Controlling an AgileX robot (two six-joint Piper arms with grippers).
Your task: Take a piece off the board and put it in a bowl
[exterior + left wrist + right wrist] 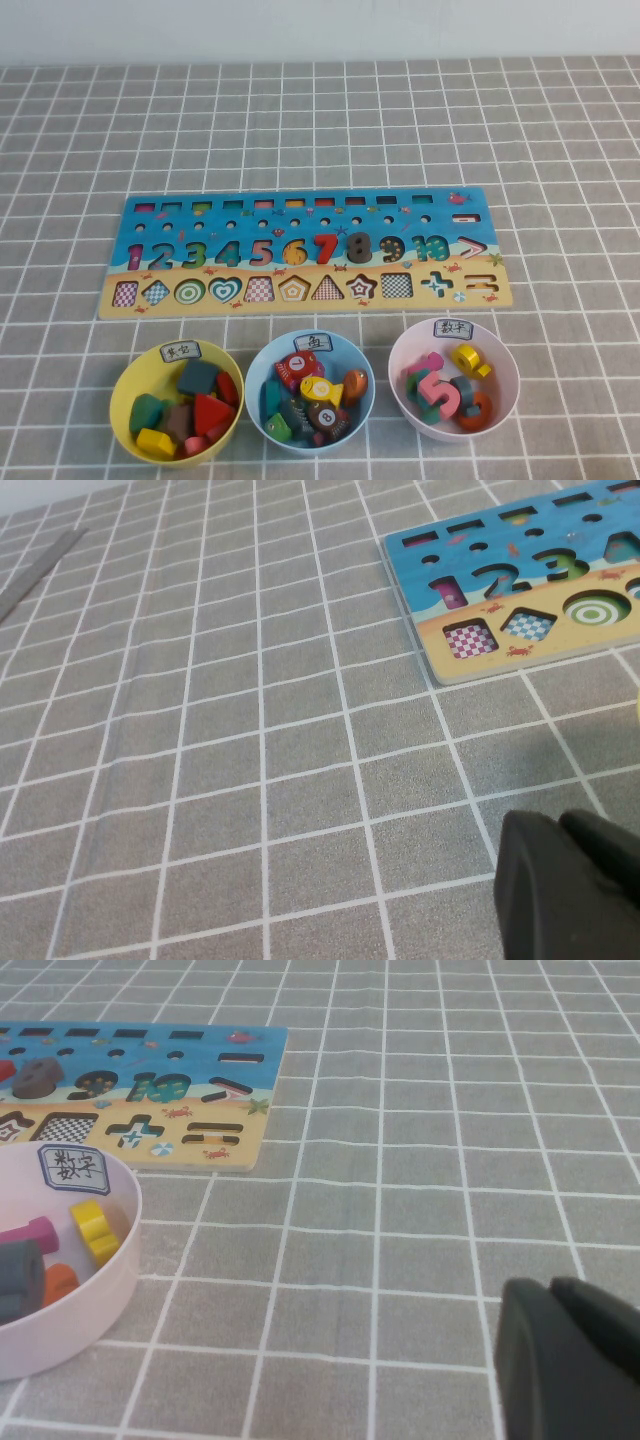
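Tablecloth [320, 120]: grey woven-looking cloth with a white grid, matt, faint creases. Board [300, 205]: flat wood, printed blue above and sandy yellow below, smooth with a low sheen. Piece [359, 247]: thick wood, dark grey-brown paint, dull finish. Pink bowl [505, 395]: smooth plastic, softly glossy, with a white paper label [451, 327] handwritten in ink. Blue bowl [258, 372] and yellow bowl [125, 385]: same smooth plastic, same paper labels. Left gripper [570, 885], low over the cloth beside the board, and right gripper [570, 1355], low over the cloth beside the pink bowl: matt black plastic, slightly grainy.
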